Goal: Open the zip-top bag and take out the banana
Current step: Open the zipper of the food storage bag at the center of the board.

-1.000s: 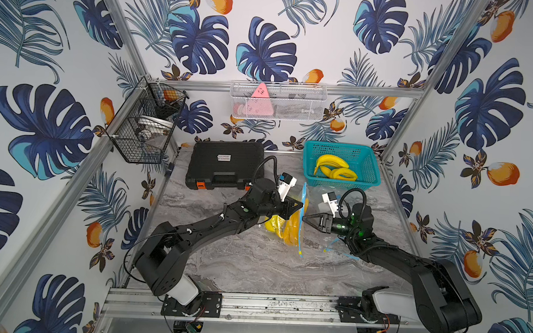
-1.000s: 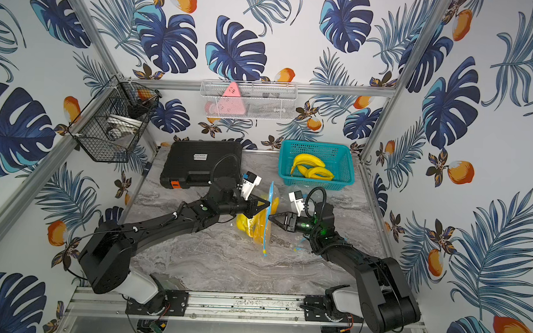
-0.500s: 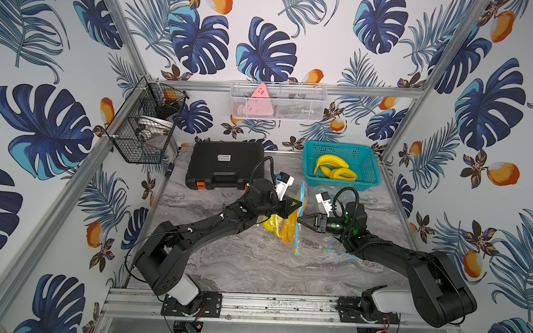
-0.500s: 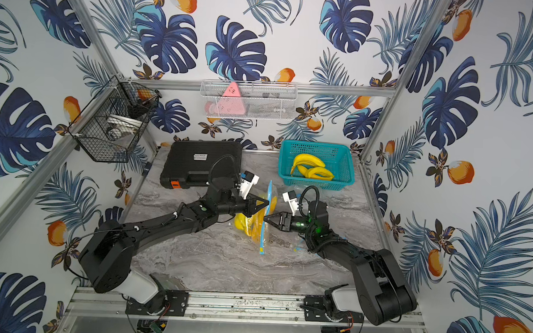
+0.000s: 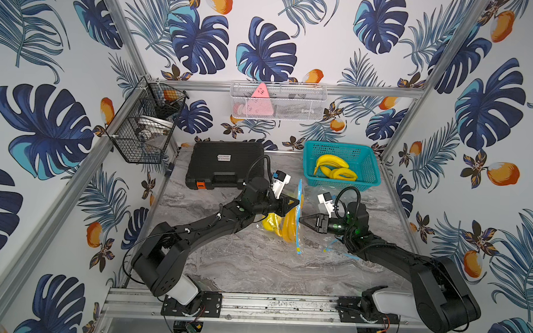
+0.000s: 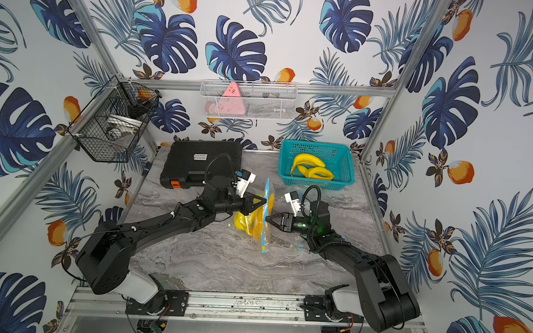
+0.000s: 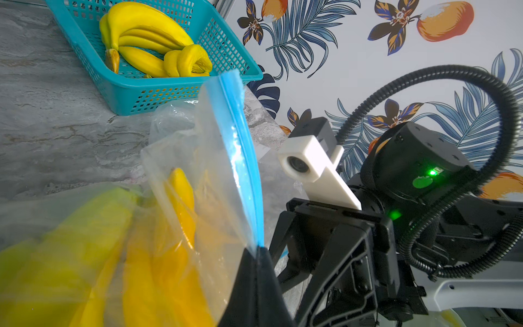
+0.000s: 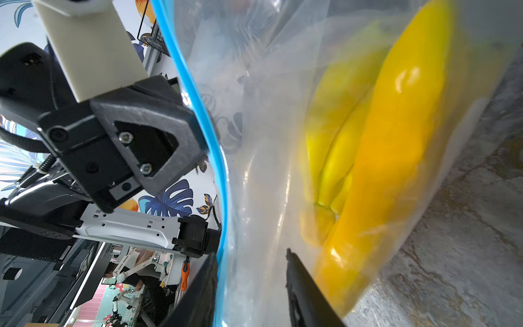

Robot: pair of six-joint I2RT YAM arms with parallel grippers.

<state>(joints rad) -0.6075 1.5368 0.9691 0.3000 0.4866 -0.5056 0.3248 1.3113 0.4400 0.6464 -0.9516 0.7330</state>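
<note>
L claw (image 5: pixel 297 202) clenched on zip edge of zip-top bag (image 5: pixel 300 186) | R claw (image 8: pixel 252 254) jaws apart, I see bag film btwn, not pinched | banana (image 5: pixel 271 227) inside bag, just under L claw, on counter (image 5: pixel 225 257)

We see a clear zip-top bag (image 5: pixel 297 240) at centre frame, edged by a bright blue zip strip, with a yellow banana (image 5: pixel 272 227) inside; through the film it seems to deepen toward orange. Upper right, a teal lattice basket (image 5: pixel 370 168) holds yellow bananas (image 5: pixel 332 171). The surface (image 5: pixel 240 264) is grey veined marble. The case (image 5: pixel 225 162) is black with an orange latch.
</note>
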